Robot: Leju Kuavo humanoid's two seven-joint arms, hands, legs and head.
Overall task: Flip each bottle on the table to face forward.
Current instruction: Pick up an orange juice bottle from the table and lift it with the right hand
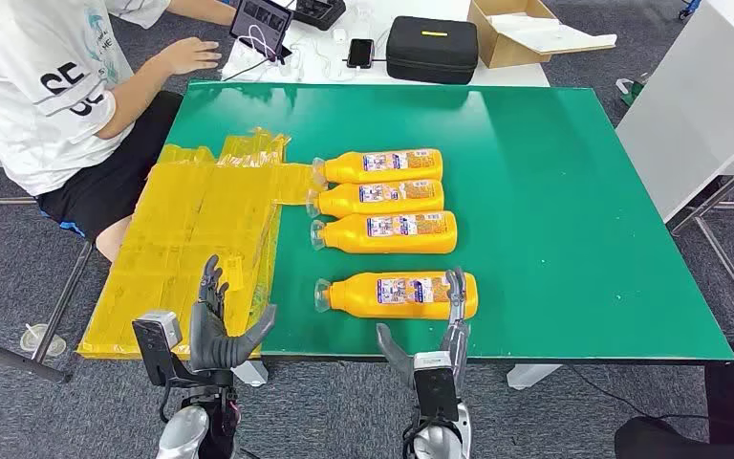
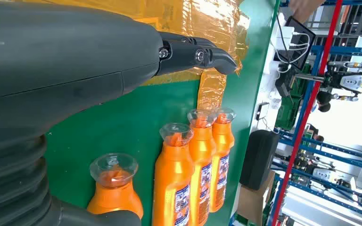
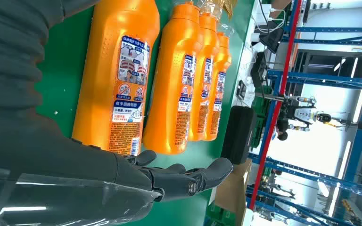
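Four glossy orange plastic bottles [image 1: 383, 205] with clear caps lie flat in a column on the matte green table [image 1: 554, 191], labels up, beside crinkled yellow foil sheets [image 1: 191, 239]. The left hand [image 1: 218, 325] hovers empty, fingers apart; the right hand [image 1: 440, 330], fingers spread, hovers above the nearest bottle's [image 1: 397, 295] base.

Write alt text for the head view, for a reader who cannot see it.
Four orange bottles lie on their sides on a green table, caps pointing left, beside crumpled yellow sheets. The right robot hand hovers above the base end of the nearest bottle; the left robot hand hangs open over the yellow sheets. A seated person is at far left.
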